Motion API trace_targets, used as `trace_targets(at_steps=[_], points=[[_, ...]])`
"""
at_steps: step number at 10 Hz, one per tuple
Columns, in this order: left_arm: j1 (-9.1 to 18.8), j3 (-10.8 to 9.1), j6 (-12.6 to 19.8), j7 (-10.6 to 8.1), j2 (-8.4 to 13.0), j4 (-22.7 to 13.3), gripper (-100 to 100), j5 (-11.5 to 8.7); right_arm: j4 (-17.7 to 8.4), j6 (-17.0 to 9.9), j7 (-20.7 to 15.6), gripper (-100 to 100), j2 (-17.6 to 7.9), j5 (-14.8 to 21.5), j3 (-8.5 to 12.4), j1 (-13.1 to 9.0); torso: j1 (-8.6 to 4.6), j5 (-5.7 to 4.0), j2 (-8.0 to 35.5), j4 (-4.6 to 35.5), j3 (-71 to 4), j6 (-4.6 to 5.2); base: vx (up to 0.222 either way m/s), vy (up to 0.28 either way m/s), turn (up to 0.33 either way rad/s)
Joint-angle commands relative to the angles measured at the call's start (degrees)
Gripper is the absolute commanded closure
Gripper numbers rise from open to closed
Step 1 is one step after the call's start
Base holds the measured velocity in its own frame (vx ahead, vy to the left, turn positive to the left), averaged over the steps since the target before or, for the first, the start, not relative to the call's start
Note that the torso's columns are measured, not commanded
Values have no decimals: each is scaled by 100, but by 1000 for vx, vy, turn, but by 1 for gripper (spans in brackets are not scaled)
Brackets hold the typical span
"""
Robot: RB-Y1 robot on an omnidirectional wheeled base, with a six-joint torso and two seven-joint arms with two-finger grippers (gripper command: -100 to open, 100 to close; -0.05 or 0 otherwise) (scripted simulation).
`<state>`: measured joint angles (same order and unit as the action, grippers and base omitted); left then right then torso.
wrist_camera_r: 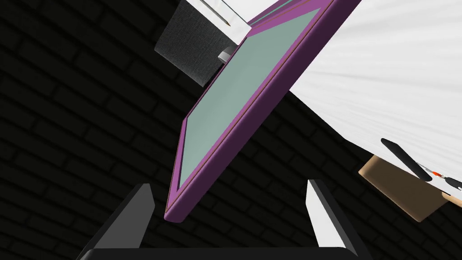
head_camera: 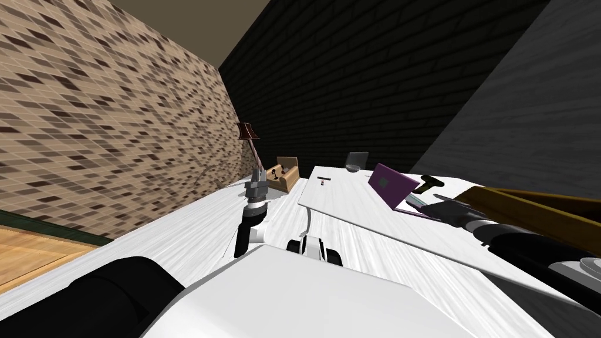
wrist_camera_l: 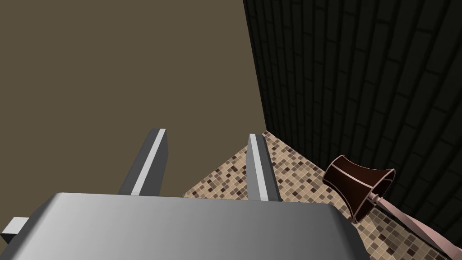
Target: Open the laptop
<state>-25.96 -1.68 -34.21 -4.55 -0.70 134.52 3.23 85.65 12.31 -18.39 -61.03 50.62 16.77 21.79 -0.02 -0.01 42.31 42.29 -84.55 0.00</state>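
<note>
In the head view the purple laptop [head_camera: 392,183] stands part-open on the white desk [head_camera: 346,199], with the right gripper [head_camera: 424,202] just beside it and the left gripper [head_camera: 257,175] raised well apart; the left wrist view shows its fingers [wrist_camera_l: 151,158] spread and empty; the right wrist view shows that arm's fingers [wrist_camera_r: 322,212] spread either side of the lid [wrist_camera_r: 234,99] corner, not touching it.

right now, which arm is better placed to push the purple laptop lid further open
Right. The right gripper is open at the edge of the partly raised purple laptop lid on the white table. The left gripper points up beside the brown lamp shade, away from the laptop.
</note>
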Motion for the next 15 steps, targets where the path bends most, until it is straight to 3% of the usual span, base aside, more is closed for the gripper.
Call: trace_targets(at_steps=[1,7,8,12,13,14,15], points=[[0,0,0,0,0,0,0,0,-345,-23,-176,-100,-166,241,85,-114,-5,-1,2,0,1,1,26,105,36],[0,0,0,0,0,0,0,0,-845,-252,-365,-100,-696,730,202,-223,8,3,-2,-1,-2,0,42,88,35],[0,0,0,0,0,0,0,0,-788,-247,-329,-100,-673,679,166,-212,4,3,-2,-1,-2,0,21,35,4],[1,-1,0,0,1,0,0,0,-1304,-212,-397,-100,-652,660,449,-154,-7,-2,4,1,3,2,-29,-7,230],[1,-1,0,0,1,0,0,0,-1231,-195,-396,-100,-663,666,383,-186,2,1,3,1,1,0,-21,-8,49],[0,-1,0,0,1,0,0,0,-1151,-227,-374,100,-664,667,364,-172,5,3,-6,-1,-3,5,12,-6,-193],[-1,-2,0,0,1,0,0,0,-1049,-237,-358,100,-672,672,307,-184,6,-10,-10,-11,-5,14,40,-13,-236]])
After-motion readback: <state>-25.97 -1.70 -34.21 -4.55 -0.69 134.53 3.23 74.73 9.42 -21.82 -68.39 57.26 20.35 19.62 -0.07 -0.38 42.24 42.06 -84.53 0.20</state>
